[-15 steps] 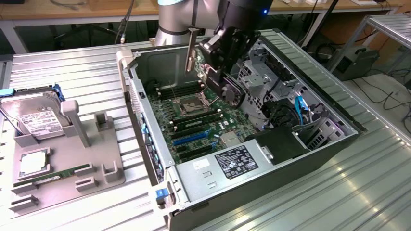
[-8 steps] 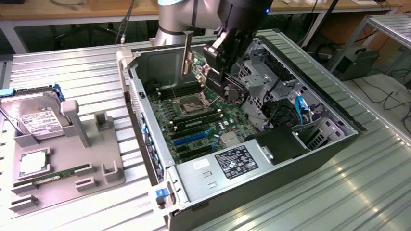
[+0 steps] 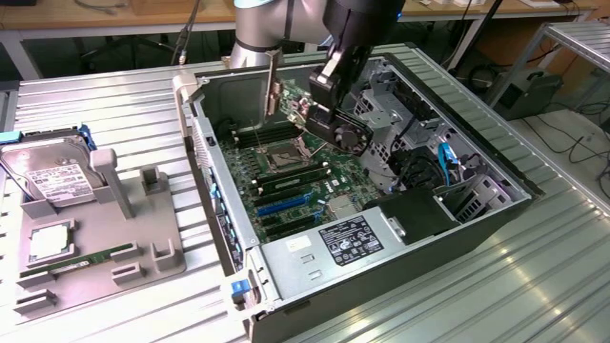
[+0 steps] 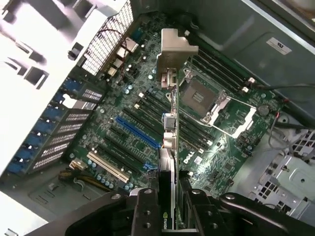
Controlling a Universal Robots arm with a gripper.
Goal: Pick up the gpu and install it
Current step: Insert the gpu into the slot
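Observation:
My gripper (image 3: 326,84) hangs over the open computer case (image 3: 496,214), shut on the gpu (image 3: 339,131). The gpu is a black card with a fan, and its silver bracket (image 3: 273,84) points up towards the exterior view's left. It floats above the motherboard (image 3: 286,186), clear of the slots. In the wrist view the gpu (image 4: 170,147) is seen edge-on, with its bracket (image 4: 175,46) at the far end. My gripper (image 4: 170,209) has a black finger (image 4: 146,211) on either side of the card's near end. The blue expansion slot (image 4: 139,132) lies beside the card's line, unoccupied.
A grey parts holder (image 3: 143,236) at the exterior view's left carries a silver hard drive (image 3: 53,175), a green RAM stick (image 3: 76,261) and a processor (image 3: 48,246). Inside the case are the CPU socket (image 4: 206,101), the power supply (image 3: 353,239) and drive cages (image 3: 401,114).

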